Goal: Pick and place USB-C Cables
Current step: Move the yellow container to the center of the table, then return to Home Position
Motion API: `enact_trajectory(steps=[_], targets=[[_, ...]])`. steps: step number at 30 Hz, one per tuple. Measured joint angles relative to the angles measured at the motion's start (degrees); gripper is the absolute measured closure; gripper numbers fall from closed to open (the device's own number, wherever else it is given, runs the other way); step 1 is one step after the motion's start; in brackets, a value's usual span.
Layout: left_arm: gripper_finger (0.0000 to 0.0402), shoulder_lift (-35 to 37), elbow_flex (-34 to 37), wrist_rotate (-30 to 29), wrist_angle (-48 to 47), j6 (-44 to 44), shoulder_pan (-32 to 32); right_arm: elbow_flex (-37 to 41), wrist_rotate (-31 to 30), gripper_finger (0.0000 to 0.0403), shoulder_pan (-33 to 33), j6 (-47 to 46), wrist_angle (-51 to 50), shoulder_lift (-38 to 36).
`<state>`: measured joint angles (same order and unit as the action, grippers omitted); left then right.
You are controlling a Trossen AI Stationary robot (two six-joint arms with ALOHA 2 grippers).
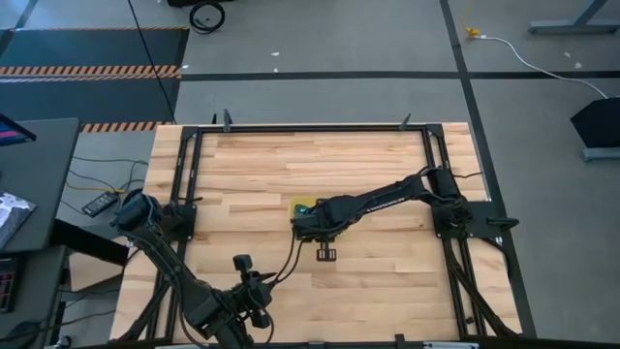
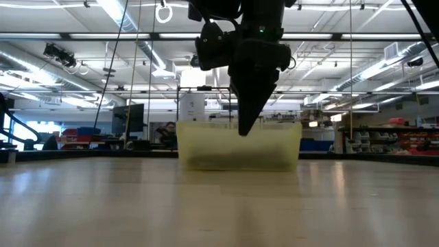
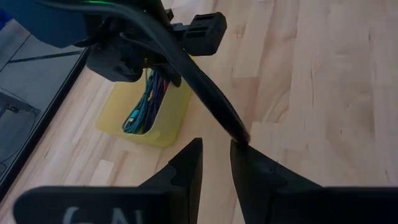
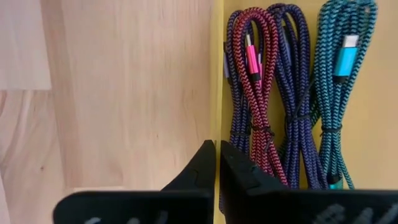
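Right gripper (image 4: pixel 216 163) jaws clenched on the yellow bin (image 4: pixel 373 124) rim at frame centre — cables (image 4: pixel 292 93) lie inside. It should open, shift inward, straddle one bundle. Left gripper (image 3: pixel 216 163) slightly parted, idle lower-left.

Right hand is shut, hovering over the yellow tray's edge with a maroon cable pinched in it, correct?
Not quite. The right hand is shut on the yellow tray's edge, but it holds no cable. The right wrist view shows the maroon cable lying in the tray beside the other bundles.
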<state>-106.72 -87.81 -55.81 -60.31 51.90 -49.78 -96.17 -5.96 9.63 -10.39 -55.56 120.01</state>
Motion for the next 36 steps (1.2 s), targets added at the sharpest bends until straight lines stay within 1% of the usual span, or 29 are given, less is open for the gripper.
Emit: enact_trajectory(steps=[6,19,25,28,36], targets=[[0.0312,0.00,0.00,0.00,0.00,0.00,0.02,0.73,0.00,0.0377,-0.07,-0.37,1.58,-0.11],[0.0312,0.00,0.00,-0.09,0.00,-0.04,0.04,0.77,-0.26,0.0372,-0.35,-0.57,2.63,-0.11],[0.0312,0.00,0.00,-0.10,0.00,-0.02,0.04,0.40,-0.18,0.0359,-0.35,-0.60,1.99,-0.20],[0.0312,0.00,0.00,-0.13,0.03,-0.02,0.07,-1.63,-0.02,0.0346,-0.25,-1.11,0.55,-0.26],[0.0312,0.00,0.00,-0.23,0.02,-0.07,0.07,-11.16,0.02,0.0316,1.60,-1.67,-9.63,-0.36]])
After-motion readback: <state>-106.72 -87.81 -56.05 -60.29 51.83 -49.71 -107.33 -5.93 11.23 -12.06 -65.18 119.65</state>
